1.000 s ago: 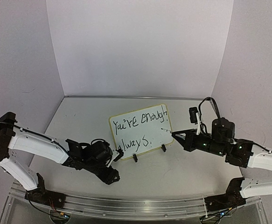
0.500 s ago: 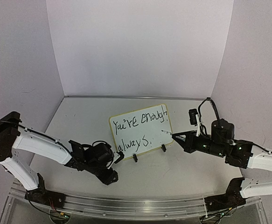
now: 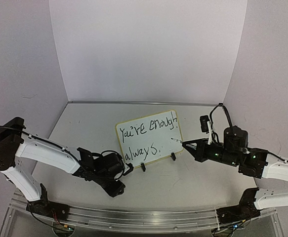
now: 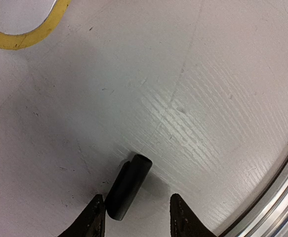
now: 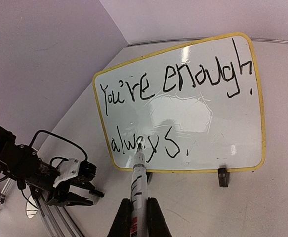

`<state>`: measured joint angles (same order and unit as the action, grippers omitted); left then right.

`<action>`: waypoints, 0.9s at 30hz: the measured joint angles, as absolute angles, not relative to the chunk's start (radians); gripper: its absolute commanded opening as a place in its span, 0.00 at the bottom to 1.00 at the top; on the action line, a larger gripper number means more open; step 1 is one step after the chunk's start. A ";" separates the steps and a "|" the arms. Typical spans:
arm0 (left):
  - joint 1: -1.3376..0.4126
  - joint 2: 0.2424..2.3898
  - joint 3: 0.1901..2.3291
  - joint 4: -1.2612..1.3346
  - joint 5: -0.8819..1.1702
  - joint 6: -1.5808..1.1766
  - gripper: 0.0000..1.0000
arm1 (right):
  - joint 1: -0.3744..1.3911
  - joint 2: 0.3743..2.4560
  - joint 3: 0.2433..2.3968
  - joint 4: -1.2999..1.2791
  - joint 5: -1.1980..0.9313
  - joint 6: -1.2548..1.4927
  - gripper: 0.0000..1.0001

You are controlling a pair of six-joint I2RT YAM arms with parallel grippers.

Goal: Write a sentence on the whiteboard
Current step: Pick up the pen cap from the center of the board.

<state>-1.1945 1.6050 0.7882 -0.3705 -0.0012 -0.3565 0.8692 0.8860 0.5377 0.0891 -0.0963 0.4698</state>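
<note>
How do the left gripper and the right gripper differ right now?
The left gripper is open, a black cap lying between its fingers; the right gripper is shut on a marker. The left faces bare tabletop, the right faces the whiteboard. Both are near the whiteboard.

Whiteboard (image 3: 164,141) standing at centre of surface (image 3: 193,180), sentence (image 5: 183,81) running across it. Left gripper (image 3: 126,166) sitting before its left corner, cap (image 4: 128,186) lying between jaws. Right gripper (image 3: 185,144) sitting at right, marker (image 5: 138,180) in it pointing at board.
</note>
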 measured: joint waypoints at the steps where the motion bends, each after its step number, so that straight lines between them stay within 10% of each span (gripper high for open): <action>1: -1.198 1.612 0.797 -0.378 -0.010 -0.352 0.43 | 0.869 0.886 0.538 0.089 -0.096 0.470 0.00; 27: -1.259 1.707 0.917 -0.492 -0.092 -0.288 0.22 | 0.869 0.873 0.525 0.087 -0.089 0.470 0.00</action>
